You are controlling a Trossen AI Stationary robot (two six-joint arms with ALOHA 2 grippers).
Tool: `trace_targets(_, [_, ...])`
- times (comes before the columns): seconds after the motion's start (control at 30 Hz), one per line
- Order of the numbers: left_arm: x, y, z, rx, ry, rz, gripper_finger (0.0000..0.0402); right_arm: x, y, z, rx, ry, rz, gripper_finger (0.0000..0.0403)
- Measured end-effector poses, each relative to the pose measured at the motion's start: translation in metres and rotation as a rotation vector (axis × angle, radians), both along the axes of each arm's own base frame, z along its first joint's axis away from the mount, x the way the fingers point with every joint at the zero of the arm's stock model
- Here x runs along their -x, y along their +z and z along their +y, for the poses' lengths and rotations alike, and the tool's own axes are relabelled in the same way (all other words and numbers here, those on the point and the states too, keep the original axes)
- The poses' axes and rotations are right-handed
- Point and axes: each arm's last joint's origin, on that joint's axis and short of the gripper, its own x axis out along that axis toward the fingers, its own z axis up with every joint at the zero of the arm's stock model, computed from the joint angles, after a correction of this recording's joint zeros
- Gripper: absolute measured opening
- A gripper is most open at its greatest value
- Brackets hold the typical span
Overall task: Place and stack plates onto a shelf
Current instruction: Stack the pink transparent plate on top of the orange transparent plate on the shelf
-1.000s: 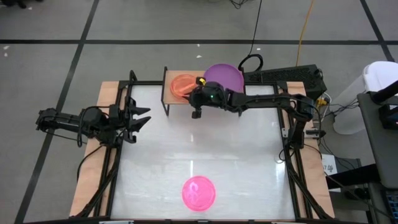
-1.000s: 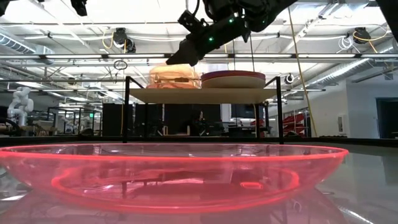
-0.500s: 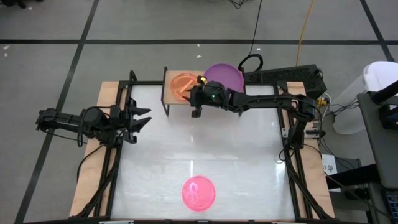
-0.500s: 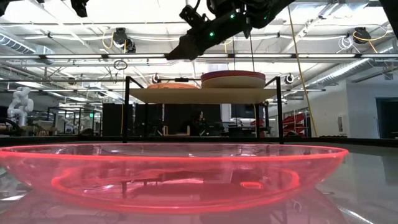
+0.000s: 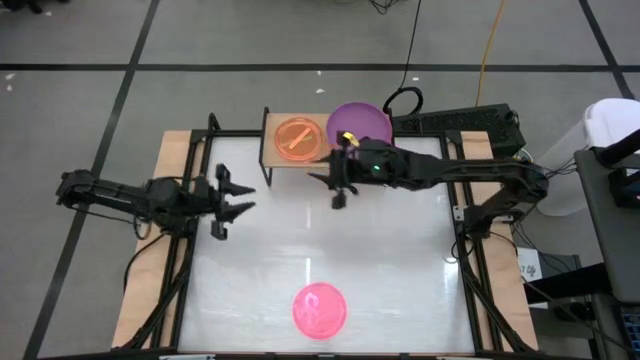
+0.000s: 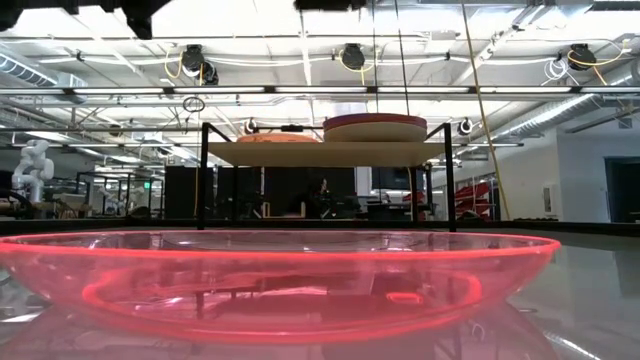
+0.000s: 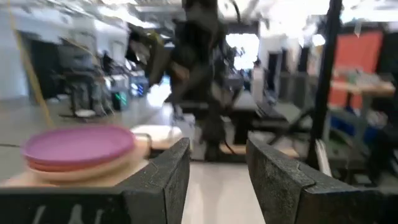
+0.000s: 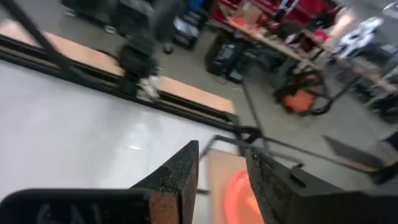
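Note:
The shelf [image 5: 276, 152] stands at the table's far edge on thin black legs. On its left half lies an orange plate [image 5: 296, 138] atop a low stack [image 6: 280, 137]. On its right half sits a purple plate [image 5: 358, 124] on beige and other large plates [image 6: 375, 127]. A pink patterned plate [image 5: 319, 309] lies flat on the table near the near edge and fills the low view [image 6: 270, 290]. My right gripper [image 5: 322, 178] hovers open just in front of the shelf; the orange plate [image 8: 239, 193] shows between its fingers. My left gripper [image 5: 240, 198] is open over the table's left part, facing the shelf and the purple plate [image 7: 78, 144].
The white tabletop [image 5: 400, 280] lies between the shelf and the pink plate. Black frame rails [image 5: 470, 270] run along both sides of the table. My right arm [image 7: 199, 62] reaches in from the table's right side.
My right gripper let go of the orange plate, which went from tilted to lying flat on the left stack. The gripper then rose and drew back toward the near edge and the right. My left gripper moved toward the table's middle.

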Motion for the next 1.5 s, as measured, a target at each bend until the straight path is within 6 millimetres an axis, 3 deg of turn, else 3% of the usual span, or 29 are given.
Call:
trace_targets(0.13, [-0.021, -0.002, -0.009, -0.029, -0.111, 0.136, 0.0163, 0.026, 0.015, 0.027, -0.047, 0.063, 0.046, 0.0115])
trace_targets(0.3, [-0.061, -0.007, -0.026, -0.117, -0.165, 0.395, 0.0163, 0.056, 0.033, 0.052, -0.025, 0.116, 0.055, 0.0114])
trace_targets(0.5, [-0.109, -0.045, -0.065, -0.51, -0.31, 0.648, 0.0163, 0.082, 0.047, 0.073, -0.022, 0.136, 0.043, 0.0114])
trace_targets(0.63, [-0.116, -0.086, -0.101, -0.761, -0.35, 0.836, 0.0163, 0.089, 0.044, 0.081, -0.057, 0.158, 0.083, 0.0114])
trace_targets(0.8, [-0.111, -0.125, -0.154, -1.011, -0.467, 0.89, 0.0163, 0.086, 0.032, 0.086, -0.027, 0.178, 0.077, 0.0114])
trace_targets(0.97, [-0.112, -0.144, -0.19, -1.172, -0.424, 0.887, 0.0163, 0.079, 0.02, 0.086, 0.041, 0.199, 0.019, 0.0114])
trace_targets(1.17, [-0.12, -0.158, -0.212, -1.281, -0.449, 0.878, 0.0163, 0.076, 0.006, 0.086, 0.074, 0.206, 0.01, 0.0114])
trace_targets(1.5, [-0.138, -0.162, -0.22, -1.341, -0.436, 0.83, 0.0163, 0.076, -0.006, 0.086, 0.057, 0.201, 0.042, 0.0114])
